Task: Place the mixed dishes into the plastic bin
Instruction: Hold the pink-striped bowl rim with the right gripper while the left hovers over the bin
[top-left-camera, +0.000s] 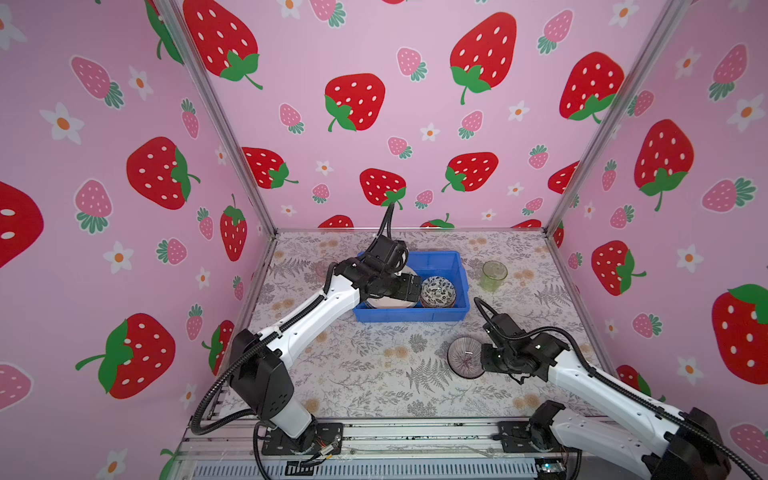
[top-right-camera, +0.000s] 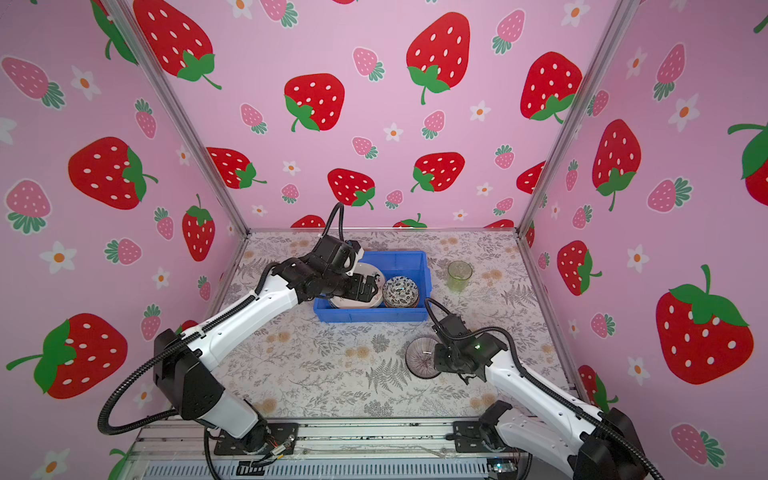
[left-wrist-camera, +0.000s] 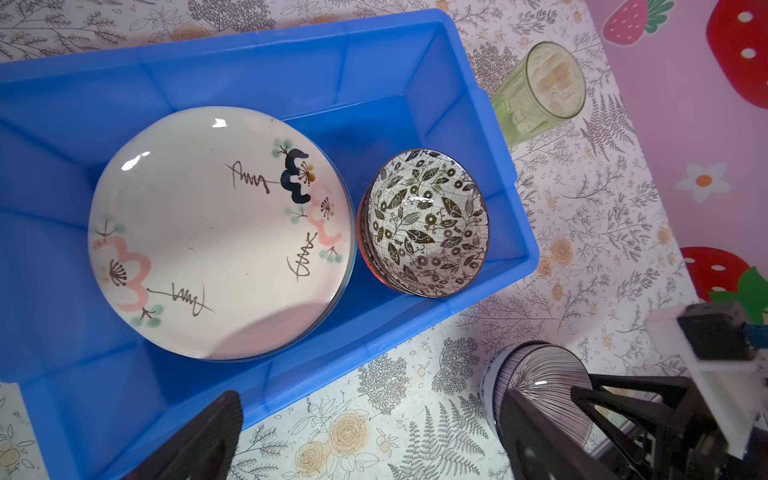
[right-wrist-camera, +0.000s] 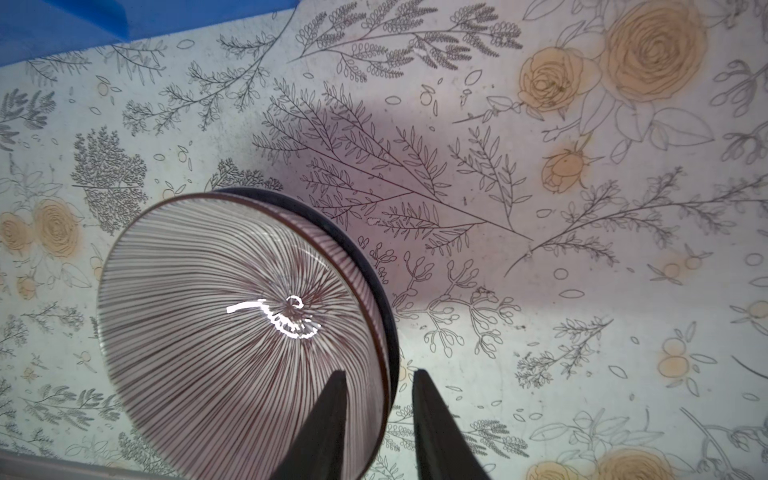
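Bin (left-wrist-camera: 249, 50) holds plate (left-wrist-camera: 216, 232) and bowls (left-wrist-camera: 428, 224); left hand (left-wrist-camera: 368, 399) open, right hand (right-wrist-camera: 380, 374) half-closed astride rim of purple bowl (right-wrist-camera: 232, 311).

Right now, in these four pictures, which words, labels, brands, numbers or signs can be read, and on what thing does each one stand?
No words, numbers or brands can be read in any view.
Cream floral plate: brown pen-like strokes among the painted flowers, only squiggles, not letters.
Blue bin, black-white bowl, striped bowl, green glass cup: no label or mark shows.
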